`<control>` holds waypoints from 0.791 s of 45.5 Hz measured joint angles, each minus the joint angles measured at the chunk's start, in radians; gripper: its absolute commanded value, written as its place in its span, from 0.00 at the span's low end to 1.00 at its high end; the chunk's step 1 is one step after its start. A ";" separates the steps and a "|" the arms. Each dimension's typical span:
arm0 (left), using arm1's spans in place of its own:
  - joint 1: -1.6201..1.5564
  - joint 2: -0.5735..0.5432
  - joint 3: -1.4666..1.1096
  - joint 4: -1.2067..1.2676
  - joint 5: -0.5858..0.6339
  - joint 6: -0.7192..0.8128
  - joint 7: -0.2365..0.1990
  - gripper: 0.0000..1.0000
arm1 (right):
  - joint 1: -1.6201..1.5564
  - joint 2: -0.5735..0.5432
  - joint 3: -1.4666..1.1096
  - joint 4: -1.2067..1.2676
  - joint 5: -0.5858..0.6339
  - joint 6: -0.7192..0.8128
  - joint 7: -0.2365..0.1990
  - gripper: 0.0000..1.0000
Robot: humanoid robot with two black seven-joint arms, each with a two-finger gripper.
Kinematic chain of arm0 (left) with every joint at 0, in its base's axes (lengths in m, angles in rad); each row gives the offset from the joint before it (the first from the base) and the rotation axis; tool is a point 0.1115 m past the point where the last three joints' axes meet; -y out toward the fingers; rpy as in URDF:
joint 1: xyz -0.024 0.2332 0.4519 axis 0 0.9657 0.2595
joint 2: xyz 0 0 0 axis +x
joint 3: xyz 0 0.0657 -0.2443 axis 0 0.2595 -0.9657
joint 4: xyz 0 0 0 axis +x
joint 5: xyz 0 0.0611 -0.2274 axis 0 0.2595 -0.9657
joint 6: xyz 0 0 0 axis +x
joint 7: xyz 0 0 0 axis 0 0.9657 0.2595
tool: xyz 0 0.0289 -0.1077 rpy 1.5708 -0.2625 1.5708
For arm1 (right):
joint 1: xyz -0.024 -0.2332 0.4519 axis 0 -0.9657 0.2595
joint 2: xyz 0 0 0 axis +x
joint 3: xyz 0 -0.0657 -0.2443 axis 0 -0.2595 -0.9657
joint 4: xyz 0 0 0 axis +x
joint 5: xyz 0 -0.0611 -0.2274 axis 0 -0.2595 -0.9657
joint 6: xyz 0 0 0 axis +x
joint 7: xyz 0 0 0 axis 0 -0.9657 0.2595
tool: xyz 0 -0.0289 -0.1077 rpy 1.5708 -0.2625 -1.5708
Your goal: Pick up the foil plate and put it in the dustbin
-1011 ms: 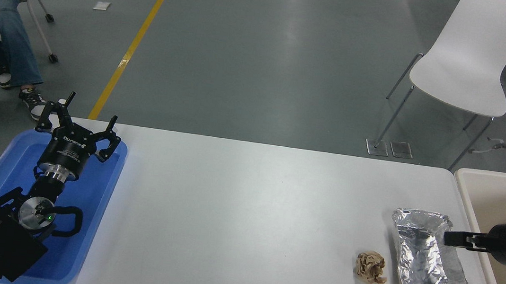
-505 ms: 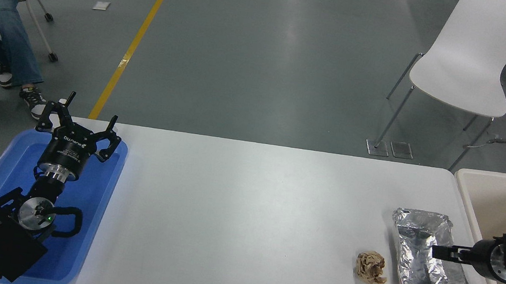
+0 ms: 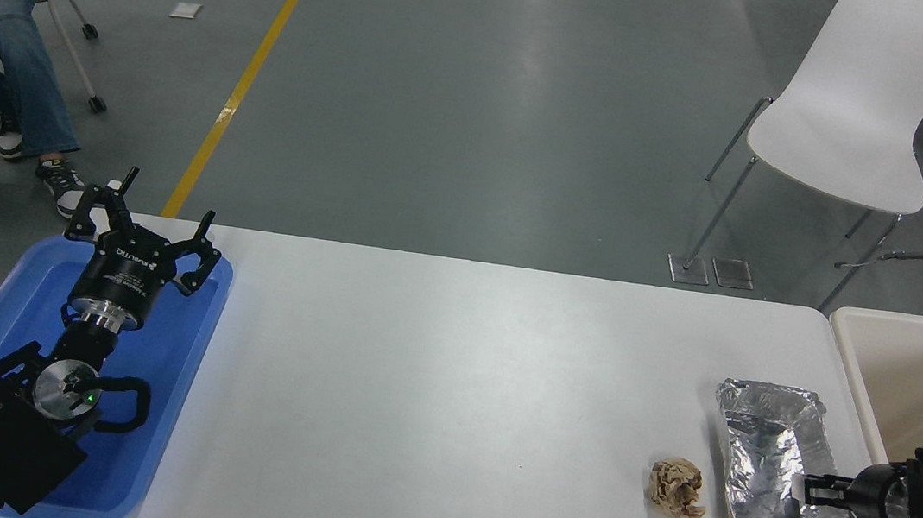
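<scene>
Low at about 4 o'clock on the white table (image 3: 446, 396) lies the foil plate (image 3: 769, 455), the dustbin (image 3: 895, 343) just beside it; right gripper (image 3: 807, 490) reaches in, fingers unreadable; left gripper (image 3: 140, 240), spread apart, sits over a blue tray (image 3: 142, 466) at 8 o'clock

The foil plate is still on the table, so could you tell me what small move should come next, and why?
Probably close the right gripper on the foil plate: its fingertips sit at the plate's right rim, and the plate lies flat beside the dustbin.

grey floor (image 3: 488, 106), yellow line (image 3: 248, 74), white chair (image 3: 861, 105)
</scene>
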State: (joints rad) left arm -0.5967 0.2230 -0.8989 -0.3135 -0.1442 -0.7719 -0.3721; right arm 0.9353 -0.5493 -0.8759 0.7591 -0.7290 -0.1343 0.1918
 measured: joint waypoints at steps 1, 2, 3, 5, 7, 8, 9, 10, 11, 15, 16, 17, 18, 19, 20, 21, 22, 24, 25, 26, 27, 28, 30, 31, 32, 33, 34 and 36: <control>0.000 0.000 0.000 0.000 0.000 0.000 0.000 1.00 | 0.000 0.000 -0.001 0.000 0.000 -0.001 0.000 0.00; 0.000 0.000 0.000 0.000 0.000 0.000 0.000 1.00 | -0.001 0.001 -0.001 -0.001 0.000 -0.002 0.000 0.00; 0.000 0.000 0.000 0.000 0.000 0.000 0.000 1.00 | -0.001 0.001 -0.002 -0.001 0.000 -0.003 0.000 0.00; 0.000 0.000 0.000 0.000 0.000 0.000 0.000 1.00 | -0.002 0.001 -0.003 -0.002 0.000 -0.004 0.000 0.00; 0.000 0.000 0.000 0.000 0.000 0.000 0.000 1.00 | -0.002 0.002 -0.003 -0.002 0.000 -0.005 -0.001 0.00; 0.000 0.000 0.000 0.000 0.000 0.000 0.000 1.00 | -0.002 0.002 -0.004 -0.003 0.000 -0.006 -0.002 0.00; 0.000 0.000 0.000 0.000 0.000 0.000 0.000 1.00 | -0.002 0.002 -0.004 -0.003 0.000 -0.006 -0.002 0.00; 0.000 0.000 0.000 0.000 0.000 0.000 0.000 1.00 | -0.001 0.002 -0.004 -0.003 0.000 -0.006 -0.002 0.00; 0.000 0.000 0.000 0.000 0.000 0.000 0.000 1.00 | -0.001 0.002 -0.004 -0.003 0.000 -0.006 -0.002 0.00; 0.000 0.000 0.000 0.000 0.000 0.000 0.000 1.00 | 0.005 0.002 -0.005 -0.001 0.003 -0.008 -0.002 0.00; 0.000 0.000 0.000 0.000 0.000 0.000 0.000 1.00 | 0.007 0.001 -0.005 0.000 0.003 -0.008 -0.002 0.00; 0.000 0.000 0.000 0.000 0.000 0.000 0.000 1.00 | 0.011 0.000 -0.005 0.001 0.004 -0.008 -0.002 0.00; 0.000 0.000 0.000 0.000 0.000 0.000 0.000 1.00 | 0.014 -0.001 -0.005 0.002 0.004 -0.008 -0.002 0.00; 0.000 0.000 0.000 0.000 0.000 0.000 0.000 1.00 | 0.017 -0.002 -0.005 0.003 0.005 -0.008 -0.002 0.00; 0.000 0.000 0.000 -0.001 0.000 0.000 0.000 1.00 | 0.023 -0.004 -0.005 0.005 0.005 -0.006 -0.002 0.00; 0.000 0.000 0.000 -0.001 0.000 0.000 0.000 1.00 | 0.028 -0.005 -0.005 0.006 0.005 -0.005 -0.002 0.00; 0.000 0.000 0.000 -0.001 0.000 0.000 0.000 1.00 | 0.033 -0.008 -0.005 0.008 0.005 -0.004 -0.002 0.00; 0.000 0.000 0.000 -0.001 0.000 0.000 0.000 1.00 | 0.048 -0.017 -0.006 0.014 0.005 -0.001 -0.002 0.00; 0.000 0.000 0.000 -0.001 0.000 0.000 0.000 1.00 | 0.055 -0.022 -0.006 0.018 0.005 -0.001 -0.002 0.00; 0.000 0.000 0.000 -0.001 0.000 0.000 0.000 1.00 | 0.066 -0.030 -0.006 0.023 0.005 0.001 -0.002 0.00; 0.000 0.000 0.000 -0.001 0.000 0.000 0.000 1.00 | 0.074 -0.036 -0.006 0.028 0.005 0.002 -0.001 0.00; 0.000 0.000 0.000 -0.001 0.000 0.000 0.000 1.00 | 0.083 -0.043 -0.006 0.034 0.005 0.004 -0.001 0.00; 0.000 0.000 0.000 -0.001 0.000 0.000 0.000 1.00 | 0.113 -0.062 -0.006 0.054 0.003 0.011 0.000 0.00; 0.000 -0.001 0.000 -0.001 0.000 0.000 0.000 1.00 | 0.129 -0.073 -0.006 0.064 0.001 0.017 0.000 0.00; 0.000 -0.001 0.000 -0.001 0.000 0.000 0.000 1.00 | 0.140 -0.080 -0.006 0.071 0.000 0.021 0.000 0.00; 0.000 -0.001 0.000 -0.001 0.000 0.000 0.000 1.00 | 0.157 -0.090 -0.006 0.085 -0.004 0.026 0.000 0.00; 0.000 -0.001 0.000 -0.001 0.000 0.000 0.000 1.00 | 0.171 -0.098 -0.006 0.095 -0.007 0.030 0.000 0.00; 0.000 -0.001 0.000 -0.001 0.000 0.000 0.000 1.00 | 0.206 -0.120 -0.006 0.120 -0.016 0.041 0.001 0.00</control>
State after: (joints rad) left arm -0.5969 0.2223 -0.8989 -0.3146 -0.1445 -0.7718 -0.3716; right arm 1.1409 -0.6691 -0.8817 0.8793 -0.7446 -0.0936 0.1923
